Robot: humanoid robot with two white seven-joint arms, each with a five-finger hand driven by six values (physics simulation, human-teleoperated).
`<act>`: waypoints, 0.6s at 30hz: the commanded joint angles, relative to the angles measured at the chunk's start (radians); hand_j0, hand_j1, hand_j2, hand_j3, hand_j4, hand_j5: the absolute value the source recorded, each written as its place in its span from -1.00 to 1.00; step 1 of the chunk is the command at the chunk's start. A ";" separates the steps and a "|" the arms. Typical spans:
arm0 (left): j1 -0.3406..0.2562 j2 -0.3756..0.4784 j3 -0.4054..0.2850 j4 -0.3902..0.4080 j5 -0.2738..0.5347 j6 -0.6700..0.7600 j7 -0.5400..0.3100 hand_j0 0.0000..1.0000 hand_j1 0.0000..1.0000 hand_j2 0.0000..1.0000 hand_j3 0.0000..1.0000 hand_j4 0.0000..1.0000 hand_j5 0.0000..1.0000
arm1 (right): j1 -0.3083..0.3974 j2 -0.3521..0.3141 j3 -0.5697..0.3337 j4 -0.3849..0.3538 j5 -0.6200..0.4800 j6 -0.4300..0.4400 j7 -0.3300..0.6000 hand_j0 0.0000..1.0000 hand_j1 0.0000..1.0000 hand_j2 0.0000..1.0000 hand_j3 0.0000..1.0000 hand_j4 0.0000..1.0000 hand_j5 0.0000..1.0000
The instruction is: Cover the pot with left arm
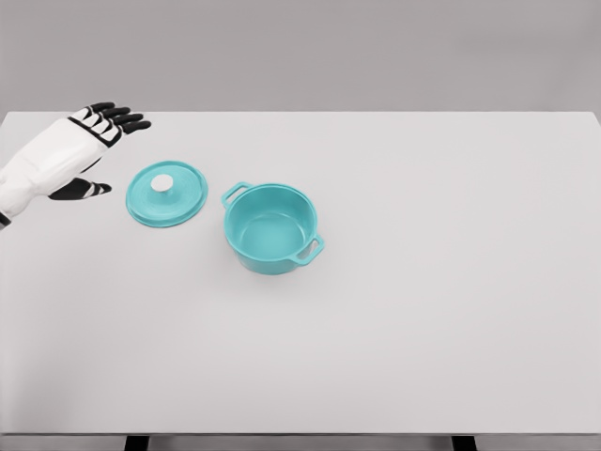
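Pictured from the head view: left robot hand [80,150] at the far left of the table [423,329], fingers spread and relaxed, gripping nothing, just left of the lid [167,194]. Lid flat on the table, knob [162,183] up, close beside the pot [271,228] but apart from it. Pot upright and empty, uncovered, near the middle. No right arm in view.

Judged the opening step: reach and grasp, not yet begun. Best done by coming down over the knob, pinching it between thumb and fingertips, lifting straight up to clear the rim, carrying right, centring over the opening, lowering level. Risk of a tilted lid catching on the rim.

Lid: round, shallow disc, teal, smooth and matte, small white knob at centre. Pot: same teal, round, straight-walled, two loop handles on opposite sides, likely enamel-like and rigid. Table: plain, pale, smooth.
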 commanded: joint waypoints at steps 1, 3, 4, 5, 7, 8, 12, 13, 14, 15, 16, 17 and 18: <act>0.000 0.002 -0.001 0.003 0.007 0.000 0.000 1.00 1.00 1.00 1.00 1.00 1.00 | 0.000 0.000 0.000 0.000 0.001 0.000 0.000 1.00 1.00 1.00 1.00 1.00 1.00; -0.002 0.002 0.002 0.005 0.009 0.000 0.000 1.00 1.00 1.00 1.00 1.00 1.00 | 0.000 0.000 0.000 0.000 0.001 0.000 0.000 1.00 1.00 1.00 1.00 1.00 1.00; -0.002 0.002 0.005 0.003 0.010 0.000 0.000 1.00 1.00 1.00 1.00 1.00 1.00 | 0.000 0.000 0.000 0.000 0.001 0.000 0.000 1.00 1.00 1.00 1.00 1.00 1.00; -0.002 0.002 0.008 0.005 0.015 0.000 -0.001 1.00 1.00 1.00 1.00 1.00 1.00 | 0.000 0.000 0.000 0.000 0.001 0.000 0.000 1.00 1.00 1.00 1.00 1.00 1.00; 0.002 0.008 0.002 -0.001 0.081 0.000 -0.004 1.00 1.00 1.00 1.00 1.00 1.00 | 0.000 0.000 0.000 0.000 0.001 0.000 0.000 1.00 1.00 1.00 1.00 1.00 1.00; -0.003 0.045 -0.002 0.006 0.095 0.000 -0.065 1.00 1.00 1.00 1.00 1.00 1.00 | 0.000 0.000 0.000 0.000 0.001 0.000 0.000 1.00 1.00 1.00 1.00 1.00 1.00; -0.089 0.065 -0.008 0.037 0.141 0.000 -0.541 1.00 1.00 1.00 1.00 1.00 1.00 | 0.000 0.000 0.000 0.000 0.001 0.000 0.000 1.00 1.00 1.00 1.00 1.00 1.00; -0.126 0.056 -0.027 0.049 0.141 0.000 -0.555 1.00 1.00 1.00 1.00 1.00 1.00 | 0.000 0.000 0.000 0.000 0.001 0.000 0.000 1.00 1.00 1.00 1.00 1.00 1.00; -0.143 0.056 -0.060 0.052 0.142 0.000 -0.555 1.00 1.00 1.00 1.00 1.00 1.00 | 0.000 0.000 0.000 0.000 0.001 0.000 0.000 1.00 1.00 1.00 1.00 1.00 1.00; -0.169 0.056 -0.094 0.062 0.144 0.000 -0.555 1.00 1.00 1.00 1.00 1.00 1.00 | 0.000 0.000 0.000 0.000 0.001 0.000 0.000 1.00 1.00 1.00 1.00 1.00 1.00; -0.182 0.056 -0.117 0.065 0.144 0.000 -0.555 0.83 0.83 0.83 0.83 0.83 0.83 | 0.000 0.000 0.000 0.000 0.001 0.000 0.000 1.00 1.00 1.00 1.00 1.00 1.00; -0.212 0.054 -0.143 0.066 0.142 0.000 -0.555 0.82 0.82 0.82 0.82 0.82 0.82 | 0.000 0.000 0.000 0.000 0.001 0.000 0.000 1.00 1.00 1.00 1.00 1.00 1.00; -0.239 0.053 -0.166 0.069 0.144 0.000 -0.555 0.82 0.82 0.82 0.82 0.82 0.82 | 0.000 0.000 0.000 0.000 0.001 0.000 0.000 1.00 1.00 1.00 1.00 1.00 1.00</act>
